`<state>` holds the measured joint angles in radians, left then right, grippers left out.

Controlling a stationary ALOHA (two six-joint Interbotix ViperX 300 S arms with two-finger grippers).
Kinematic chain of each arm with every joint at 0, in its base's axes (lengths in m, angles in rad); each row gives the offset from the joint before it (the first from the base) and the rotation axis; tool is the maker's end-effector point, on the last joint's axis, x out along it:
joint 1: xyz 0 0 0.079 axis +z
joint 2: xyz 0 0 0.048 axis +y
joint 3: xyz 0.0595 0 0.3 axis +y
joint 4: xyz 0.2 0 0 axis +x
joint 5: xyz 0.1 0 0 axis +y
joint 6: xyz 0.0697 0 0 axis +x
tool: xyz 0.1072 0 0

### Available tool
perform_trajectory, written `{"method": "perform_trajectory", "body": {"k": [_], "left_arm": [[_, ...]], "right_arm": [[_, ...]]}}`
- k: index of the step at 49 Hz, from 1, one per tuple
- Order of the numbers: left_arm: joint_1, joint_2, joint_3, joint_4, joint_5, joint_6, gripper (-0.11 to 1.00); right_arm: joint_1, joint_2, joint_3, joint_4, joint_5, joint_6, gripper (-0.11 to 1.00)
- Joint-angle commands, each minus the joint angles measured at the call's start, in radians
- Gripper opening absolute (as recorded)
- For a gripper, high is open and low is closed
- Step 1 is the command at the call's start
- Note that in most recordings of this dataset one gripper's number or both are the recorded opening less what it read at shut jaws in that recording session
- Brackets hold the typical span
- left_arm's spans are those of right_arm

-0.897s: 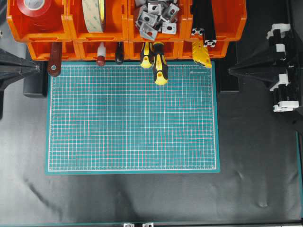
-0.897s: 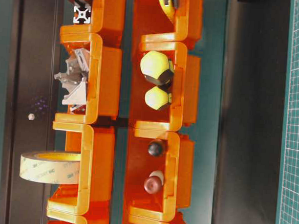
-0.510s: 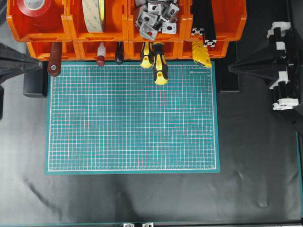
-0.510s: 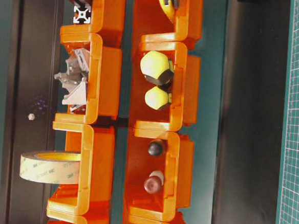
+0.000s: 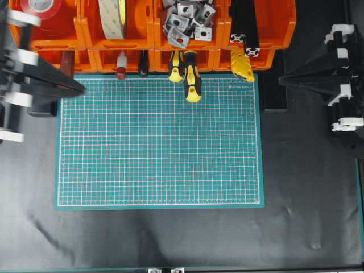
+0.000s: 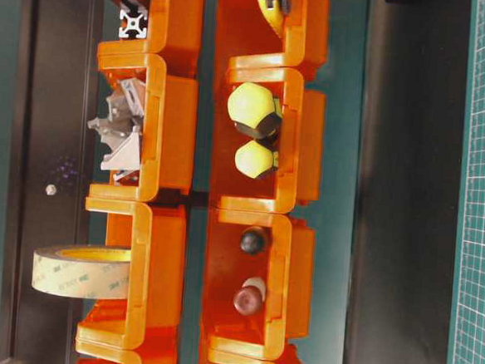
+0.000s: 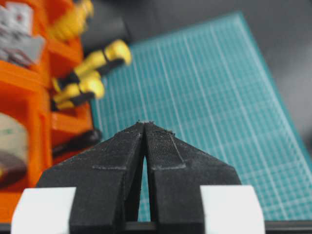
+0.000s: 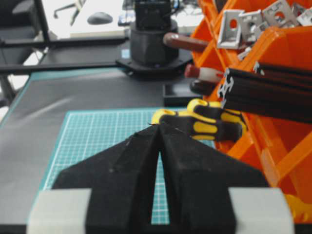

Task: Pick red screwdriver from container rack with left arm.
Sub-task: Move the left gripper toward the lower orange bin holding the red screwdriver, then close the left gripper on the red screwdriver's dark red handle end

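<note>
The red screwdriver (image 5: 120, 65) sits in the container rack (image 5: 153, 34), apart from the empty, closed left gripper (image 5: 82, 89).

The red screwdriver (image 5: 120, 65) lies in the lower row of the container rack (image 5: 85, 34), second bin from the left, its whitish band and dark-red rounded cap poking out over the front lip. The rack is glossy orange, two stacked rows of open-front bins. The left arm (image 5: 25, 85) hangs beside the rack's left end, apart from the screwdriver.
</note>
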<state>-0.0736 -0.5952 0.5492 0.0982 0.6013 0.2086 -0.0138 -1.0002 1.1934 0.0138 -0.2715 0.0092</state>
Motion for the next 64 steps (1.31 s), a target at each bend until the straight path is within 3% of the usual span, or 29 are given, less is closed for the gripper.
{"method": "perform_trajectory", "body": {"k": [1, 9, 16, 28, 32, 38, 41, 54, 64], "left_arm": [[-0.005, 0.037, -0.06, 0.021, 0.012, 0.002, 0.0], [-0.052, 0.12, -0.115, 0.089, 0.103, -0.003, 0.0], [-0.121, 0.201, -0.179, 0.244, 0.232, -0.052, 0.0], [-0.275, 0.364, -0.272, 0.701, 0.506, -0.388, 0.0], [-0.301, 0.408, -0.275, 0.778, 0.569, -0.491, 0.0], [-0.327, 0.44, -0.264, 0.871, 0.588, -0.589, 0.0], [-0.331, 0.456, -0.265, 0.896, 0.601, -0.601, 0.0], [-0.321, 0.535, -0.239, 0.896, 0.638, -0.624, 0.0], [-0.295, 0.543, -0.216, 0.896, 0.618, -0.684, 0.0]], "right_arm": [[-0.002, 0.005, -0.035, 0.002, 0.012, -0.002, 0.01], [-0.003, 0.005, -0.035, 0.003, 0.026, -0.002, 0.01], [-0.002, 0.005, -0.037, 0.002, 0.028, -0.002, 0.01], [-0.002, 0.0, -0.034, 0.002, 0.029, -0.005, 0.01], [-0.002, 0.0, -0.032, 0.002, 0.028, -0.005, 0.01], [0.0, -0.005, -0.032, 0.002, 0.029, -0.005, 0.01], [0.0, -0.006, -0.032, 0.003, 0.029, -0.005, 0.01], [0.011, -0.012, -0.026, 0.0, 0.029, -0.014, 0.01], [0.031, -0.012, -0.009, 0.0, 0.029, -0.015, 0.01]]}}
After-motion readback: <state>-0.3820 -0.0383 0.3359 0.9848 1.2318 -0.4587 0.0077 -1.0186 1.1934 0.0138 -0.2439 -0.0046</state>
